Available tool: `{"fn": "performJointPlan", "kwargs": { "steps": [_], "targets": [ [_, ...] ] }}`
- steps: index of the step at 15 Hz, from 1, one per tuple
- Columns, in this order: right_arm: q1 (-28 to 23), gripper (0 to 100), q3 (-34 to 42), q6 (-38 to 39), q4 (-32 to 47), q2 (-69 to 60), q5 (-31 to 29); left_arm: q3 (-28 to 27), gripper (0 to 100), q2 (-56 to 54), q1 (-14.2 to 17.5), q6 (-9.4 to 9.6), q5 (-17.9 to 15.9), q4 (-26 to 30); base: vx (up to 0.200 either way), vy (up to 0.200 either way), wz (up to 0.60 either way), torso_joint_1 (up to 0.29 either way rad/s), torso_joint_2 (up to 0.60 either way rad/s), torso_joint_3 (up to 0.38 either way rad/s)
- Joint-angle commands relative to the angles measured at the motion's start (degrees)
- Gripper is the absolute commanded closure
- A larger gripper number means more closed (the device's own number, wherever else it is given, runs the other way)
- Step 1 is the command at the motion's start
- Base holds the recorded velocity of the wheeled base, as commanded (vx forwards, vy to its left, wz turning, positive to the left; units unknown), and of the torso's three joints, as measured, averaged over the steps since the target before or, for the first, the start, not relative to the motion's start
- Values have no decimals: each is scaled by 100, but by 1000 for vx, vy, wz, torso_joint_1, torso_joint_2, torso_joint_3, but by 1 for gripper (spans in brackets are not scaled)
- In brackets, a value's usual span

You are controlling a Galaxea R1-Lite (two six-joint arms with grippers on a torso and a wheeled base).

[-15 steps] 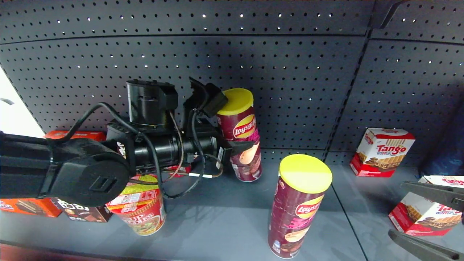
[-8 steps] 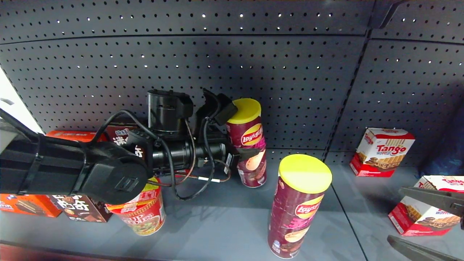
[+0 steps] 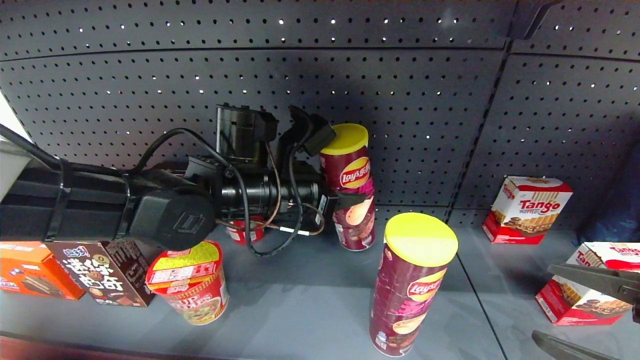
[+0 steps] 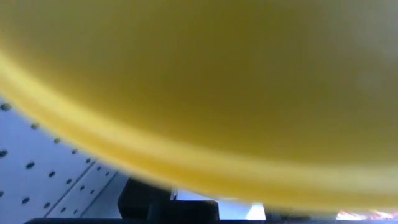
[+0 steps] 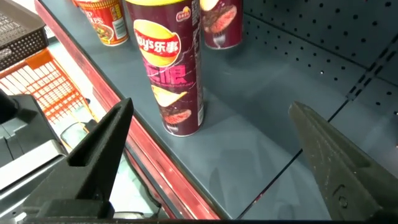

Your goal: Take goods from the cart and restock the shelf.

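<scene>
A maroon chips can (image 3: 350, 170) with a yellow lid stands upright near the pegboard back of the grey shelf (image 3: 300, 300). My left gripper (image 3: 350, 200) is shut on its middle, the arm coming in from the left. Whether the can's base touches the shelf I cannot tell. Its yellow lid (image 4: 199, 81) sits right in front of the left wrist camera. A second, matching can (image 3: 415, 285) (image 5: 171, 68) stands free nearer the front edge. My right gripper (image 3: 542, 300) (image 5: 210, 109) hangs open at the lower right, beside that can and holding nothing.
A red cup of noodles (image 3: 192, 282) and snack boxes (image 3: 100, 270) stand at the front left below my left arm. Wafer boxes (image 3: 530, 210) (image 3: 585, 295) occupy the right bay. The orange cart (image 5: 43, 87) lies below the shelf's red front edge.
My left arm has carried the gripped can to the right along the pegboard back, uncovering the boxes at the left. The right gripper has sunk slightly.
</scene>
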Motion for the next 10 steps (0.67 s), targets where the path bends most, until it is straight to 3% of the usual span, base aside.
{"fn": "performJointPlan", "kwargs": {
  "steps": [1,2,5,10],
  "targets": [
    [3,0,24,-4,-3,-2,2,-153,100,109,8,1,-45,120,0,0,0,0,0,0],
    [3,0,50,-4,5,-38,2,-153,100,109,-1,28,-80,207,0,0,0,0,0,0],
    [3,0,76,-4,5,-38,2,-161,100,215,61,520,-273,383,0,0,0,0,0,0],
    [3,0,191,-4,-3,-82,10,-575,100,346,61,546,-282,875,0,0,0,0,0,0]
  ]
}}
